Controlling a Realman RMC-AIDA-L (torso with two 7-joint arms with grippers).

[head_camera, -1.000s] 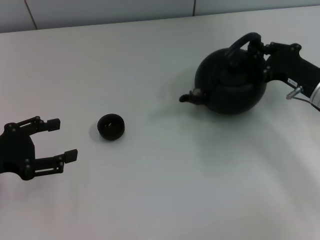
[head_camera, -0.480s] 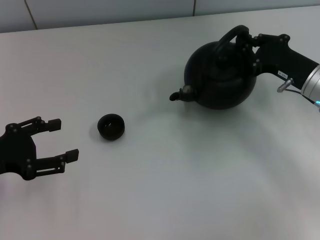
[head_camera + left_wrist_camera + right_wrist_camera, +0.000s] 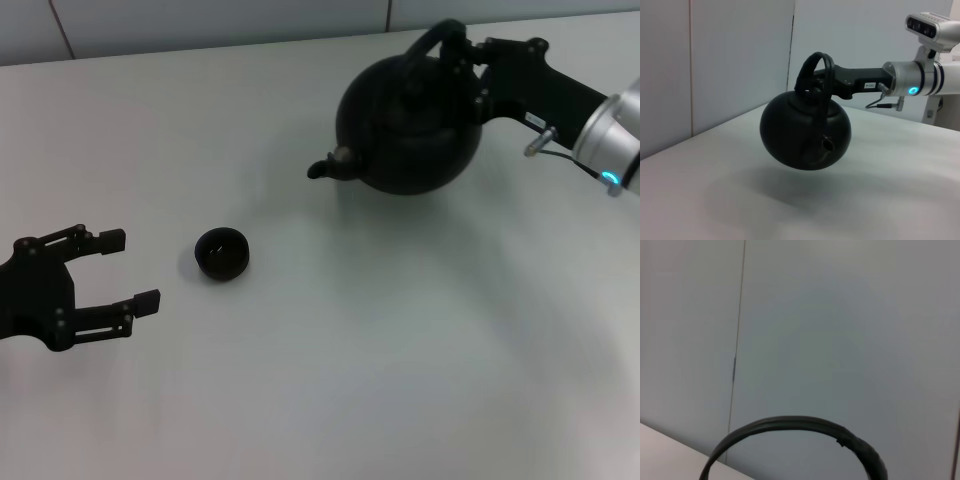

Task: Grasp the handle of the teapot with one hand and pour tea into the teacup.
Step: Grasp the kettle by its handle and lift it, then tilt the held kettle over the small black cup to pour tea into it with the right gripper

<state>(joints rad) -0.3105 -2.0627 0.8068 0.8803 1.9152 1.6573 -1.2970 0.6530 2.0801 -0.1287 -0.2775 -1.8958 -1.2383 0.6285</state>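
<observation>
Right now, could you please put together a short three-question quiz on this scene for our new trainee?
1. True or false: the teapot rests on the table.
2. Which gripper holds the handle? A) left B) right
3. Fill in: the spout points toward the robot's ____ side, where the teacup sits.

Key: 1 false, it hangs clear above its shadow; 2 B, the right gripper, while the left gripper waits open beside the teacup; 3 left.
</observation>
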